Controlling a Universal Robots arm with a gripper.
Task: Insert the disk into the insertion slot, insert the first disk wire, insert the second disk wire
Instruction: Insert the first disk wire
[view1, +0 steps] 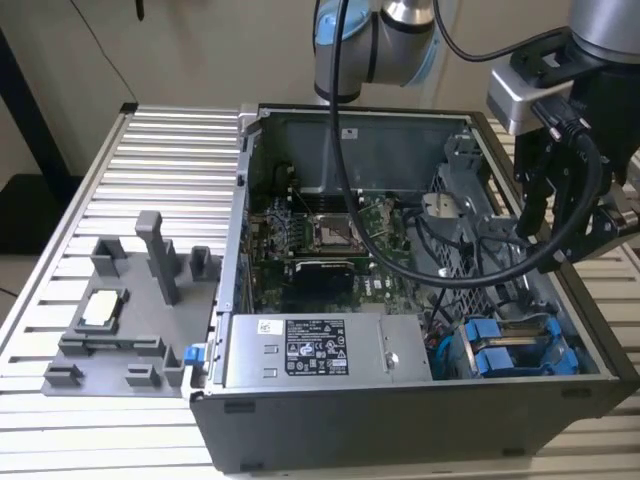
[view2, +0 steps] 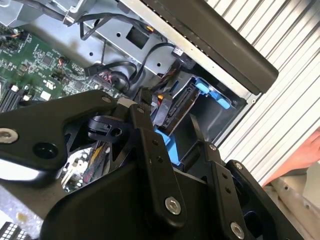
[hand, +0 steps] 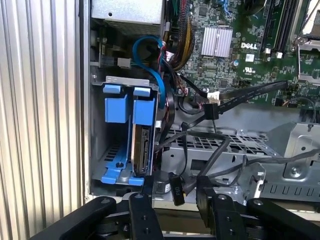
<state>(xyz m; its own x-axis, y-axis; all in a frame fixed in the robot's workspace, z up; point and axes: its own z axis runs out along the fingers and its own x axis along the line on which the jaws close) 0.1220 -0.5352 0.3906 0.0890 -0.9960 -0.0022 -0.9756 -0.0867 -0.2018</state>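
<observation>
Disk (hand: 142, 155) in blue carrier, seated in the insertion slot (hand: 131, 80) beside the case wall; gripper (hand: 176, 178) part open, holding nothing, straddling a loose black wire plug (hand: 176, 194); first-wire step judged in hand, calling for a firm pinch and fine alignment to the port.

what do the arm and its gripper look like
The arm is silver-grey tube with pale blue joint caps, and black cables loop off it. A silver-grey block sits at the wrist. The gripper is black, with linked bars fastened by silver screws.
</observation>
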